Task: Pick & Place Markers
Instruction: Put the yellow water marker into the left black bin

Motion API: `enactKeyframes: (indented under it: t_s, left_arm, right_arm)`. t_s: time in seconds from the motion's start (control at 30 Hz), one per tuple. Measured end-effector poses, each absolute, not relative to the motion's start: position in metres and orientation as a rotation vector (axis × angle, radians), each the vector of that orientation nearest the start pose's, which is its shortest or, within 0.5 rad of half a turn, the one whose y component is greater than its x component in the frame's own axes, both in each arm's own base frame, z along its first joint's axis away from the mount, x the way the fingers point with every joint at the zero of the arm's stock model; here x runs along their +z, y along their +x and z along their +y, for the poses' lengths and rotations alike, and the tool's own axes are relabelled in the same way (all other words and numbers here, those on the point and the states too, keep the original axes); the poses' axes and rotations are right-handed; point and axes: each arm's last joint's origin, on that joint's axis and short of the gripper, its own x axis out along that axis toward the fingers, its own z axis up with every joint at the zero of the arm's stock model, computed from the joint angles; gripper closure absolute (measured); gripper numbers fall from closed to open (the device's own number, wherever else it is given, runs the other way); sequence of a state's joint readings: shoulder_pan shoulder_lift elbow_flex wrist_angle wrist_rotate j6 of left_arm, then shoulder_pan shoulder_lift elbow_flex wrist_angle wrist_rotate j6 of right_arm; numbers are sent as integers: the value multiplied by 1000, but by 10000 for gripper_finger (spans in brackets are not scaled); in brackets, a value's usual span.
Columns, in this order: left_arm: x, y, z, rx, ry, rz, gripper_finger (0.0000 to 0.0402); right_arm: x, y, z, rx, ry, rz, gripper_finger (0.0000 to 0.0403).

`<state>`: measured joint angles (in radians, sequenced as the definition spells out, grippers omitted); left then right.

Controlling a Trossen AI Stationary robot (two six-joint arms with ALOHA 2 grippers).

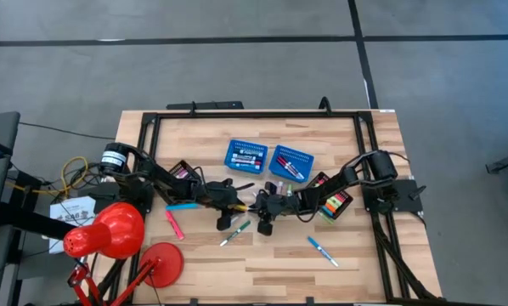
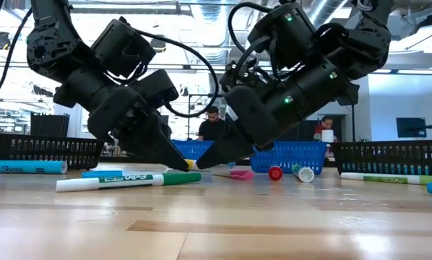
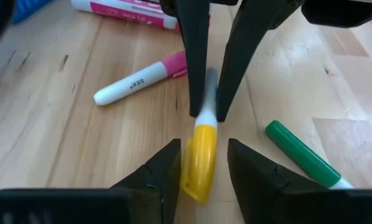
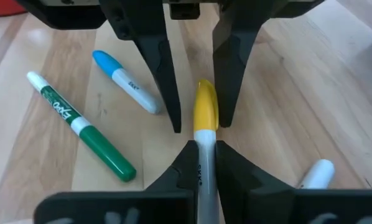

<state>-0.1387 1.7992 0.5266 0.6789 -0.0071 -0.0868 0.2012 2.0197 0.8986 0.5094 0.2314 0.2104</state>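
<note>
At the centre of the high view, two dark grippers meet tip to tip over a pale wooden table (image 1: 364, 263). The right gripper (image 4: 203, 146) is clamped on the white barrel of a yellow-capped marker (image 4: 204, 109), its fingers pressed against it. The left gripper (image 3: 201, 168) stands partly open around the yellow cap, a gap showing on either side; contact cannot be made out. A green-capped white marker (image 4: 80, 127) lies nearby on the wood, with a blue-capped one (image 4: 124, 78) and a pink-capped one (image 3: 139, 78) close by. In the low view the grippers hide the held marker almost entirely. Two blue perforated plastic baskets (image 1: 245, 156) sit just above the grippers in the high view, their contents too small to read.
</note>
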Motion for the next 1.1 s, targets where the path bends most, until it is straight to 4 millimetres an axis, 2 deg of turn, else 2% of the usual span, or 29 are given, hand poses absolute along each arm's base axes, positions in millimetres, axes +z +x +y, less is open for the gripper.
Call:
enactKeyframes:
  t_s: [0.17,0.33,0.43,0.6,0.8,0.9,1.03,1.1]
  left_arm:
    - [90,287,-40,-99,-41,595,304]
    - [90,287,-40,-114,-36,595,343]
    - [90,287,-40,-117,-38,595,348]
    - [90,287,-40,-98,-41,594,336]
    - [89,286,-39,-63,-137,612,353]
    - [92,280,-38,-25,-156,679,352]
    - [109,264,-34,48,-126,786,351]
    - [126,253,-31,109,-133,805,353]
  right_arm:
    - [92,367,68,-91,73,589,362]
    - [92,367,69,-79,64,591,376]
    - [92,367,69,-66,68,594,370]
    - [92,367,68,-77,70,604,308]
    - [88,364,68,-83,73,658,231]
    - [87,363,68,-93,96,670,204]
    - [87,363,70,-93,112,672,181]
    - [87,362,71,-88,110,673,176]
